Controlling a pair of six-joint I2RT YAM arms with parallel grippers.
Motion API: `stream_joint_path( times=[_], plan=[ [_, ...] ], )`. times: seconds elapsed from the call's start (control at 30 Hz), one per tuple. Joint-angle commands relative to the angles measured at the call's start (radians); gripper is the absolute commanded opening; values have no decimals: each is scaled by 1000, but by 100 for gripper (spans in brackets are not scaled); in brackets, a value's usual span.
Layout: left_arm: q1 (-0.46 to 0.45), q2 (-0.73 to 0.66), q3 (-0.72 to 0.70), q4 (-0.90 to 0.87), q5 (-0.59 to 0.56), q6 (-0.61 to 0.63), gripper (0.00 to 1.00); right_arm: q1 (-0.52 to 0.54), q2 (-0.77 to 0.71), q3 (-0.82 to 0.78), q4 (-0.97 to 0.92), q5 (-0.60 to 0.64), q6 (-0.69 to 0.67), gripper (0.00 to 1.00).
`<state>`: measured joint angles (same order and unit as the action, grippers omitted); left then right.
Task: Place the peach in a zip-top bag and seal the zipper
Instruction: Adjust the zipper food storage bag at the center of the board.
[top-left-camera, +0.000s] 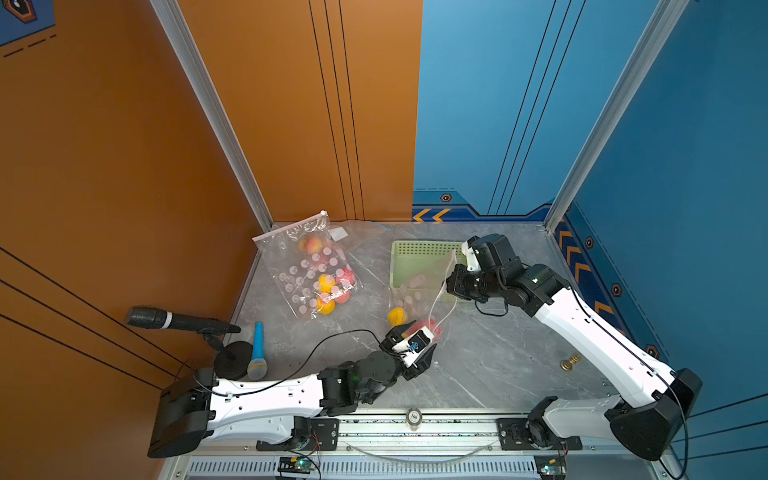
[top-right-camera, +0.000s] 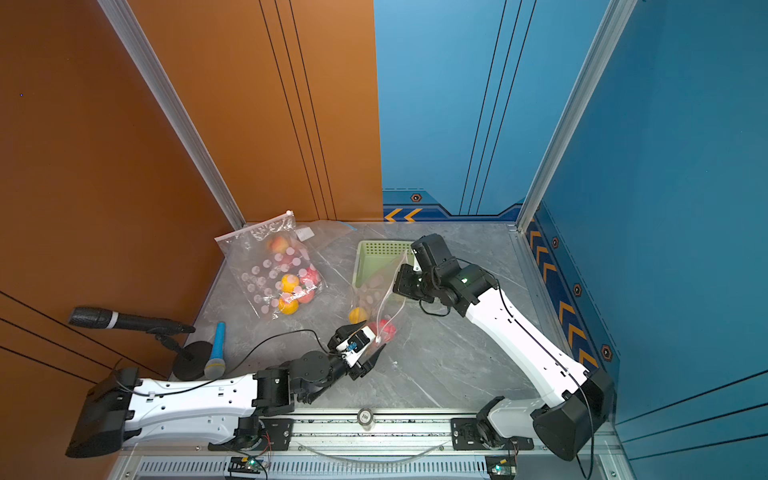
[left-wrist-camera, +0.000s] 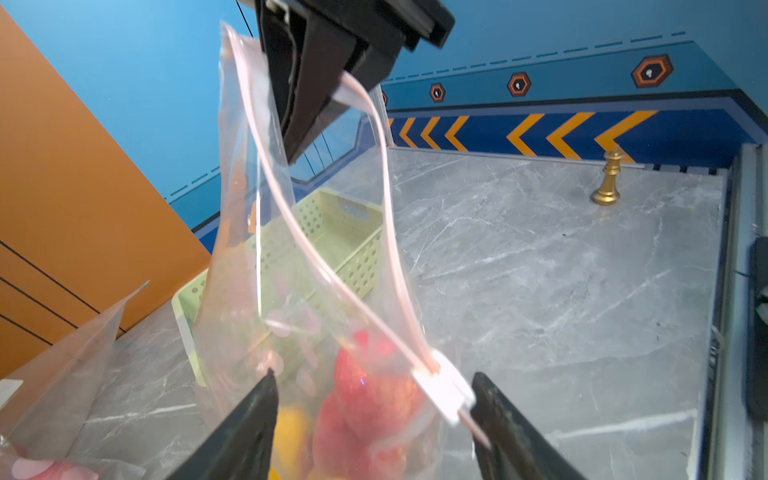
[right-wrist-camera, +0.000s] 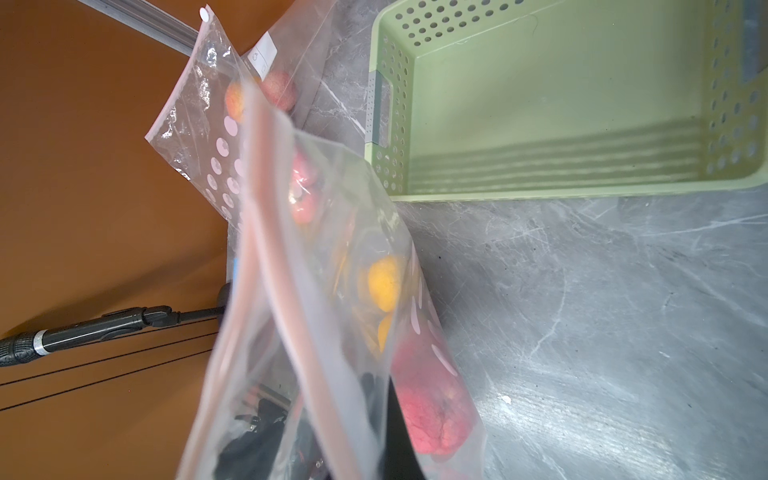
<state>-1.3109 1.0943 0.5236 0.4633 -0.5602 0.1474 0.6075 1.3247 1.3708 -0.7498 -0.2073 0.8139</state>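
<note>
Right claw (left-wrist-camera: 297, 141): pinching zip-top bag (left-wrist-camera: 245, 257) rim.
Left claw (left-wrist-camera: 374, 376): spread, flanking the slider (left-wrist-camera: 444, 390).
Peach (top-left-camera: 428, 328): inside bag, 6 o'clock of basket (top-left-camera: 415, 246).

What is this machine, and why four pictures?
Two robot arms work at a grey table. Two pictures look down from overhead; the other two come from a camera on each wrist. The right arm holds up a clear zip-top bag by its top, jaws shut. Inside are a red peach and an orange fruit. The left arm has its jaws open either side of the bag's white slider. Nearby: a second bag of fruit, a green basket, a black microphone, a blue microphone, a gold chess piece.
</note>
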Motion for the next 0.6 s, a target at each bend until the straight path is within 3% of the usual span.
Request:
stream_joint_path(
  times=[0.0,0.17,0.23,0.3,0.4,0.57],
  plan=[
    [-29,51,48,80,-54,-14,77,-5,-22,-9,6,24,16,0],
    [-59,121,70,140,-115,-12,78,-5,-19,-15,14,19,18,0],
    [-63,138,77,140,-191,-23,73,-6,-17,-13,15,16,18,0],
    [-62,148,79,131,-252,-37,60,-5,-18,-13,15,17,18,0],
    [-62,137,86,80,-306,-47,32,-5,-19,-15,14,15,18,0],
    [-49,50,98,-12,-274,-18,13,-8,-13,0,-12,15,-6,0]
  ],
)
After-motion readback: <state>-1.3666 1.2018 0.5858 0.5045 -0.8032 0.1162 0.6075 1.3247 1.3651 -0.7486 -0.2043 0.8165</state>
